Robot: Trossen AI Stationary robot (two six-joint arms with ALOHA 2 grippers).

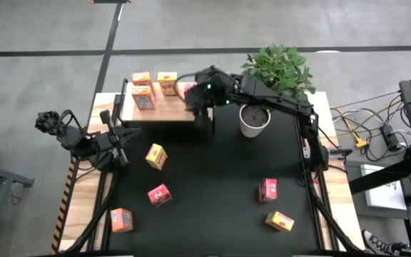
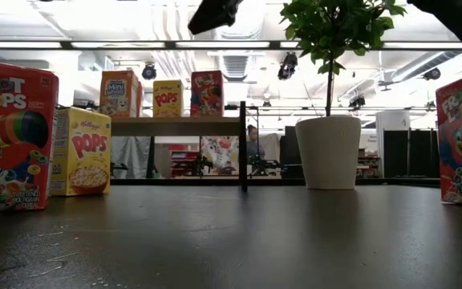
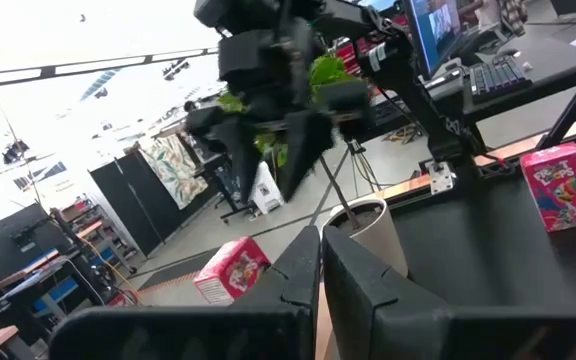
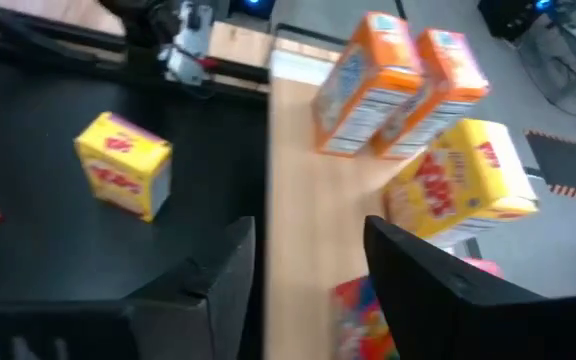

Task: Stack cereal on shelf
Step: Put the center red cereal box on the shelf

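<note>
The shelf (image 1: 164, 107), a light wooden board on a black frame, stands at the table's far left. On it are two orange cereal boxes (image 4: 363, 85), a yellow one (image 4: 463, 185) and a red/pink one (image 3: 233, 268). My right gripper (image 4: 308, 235) hangs open just above the shelf's right end, over the red/pink box (image 1: 188, 89), clear of it. My left gripper (image 3: 320, 240) is shut and holds nothing; it waits at the table's left edge (image 1: 125, 146). On the black table lie a yellow box (image 1: 155, 155), a red one (image 1: 159, 194), an orange one (image 1: 122, 220), a second red one (image 1: 268, 189) and a second yellow one (image 1: 280, 221).
A white pot with a leafy plant (image 1: 254, 120) stands just right of the shelf, under the right arm. In the low view a red box (image 2: 10, 132) and a yellow box (image 2: 79, 151) stand close at the left. Cables and desks lie beyond the table's right edge.
</note>
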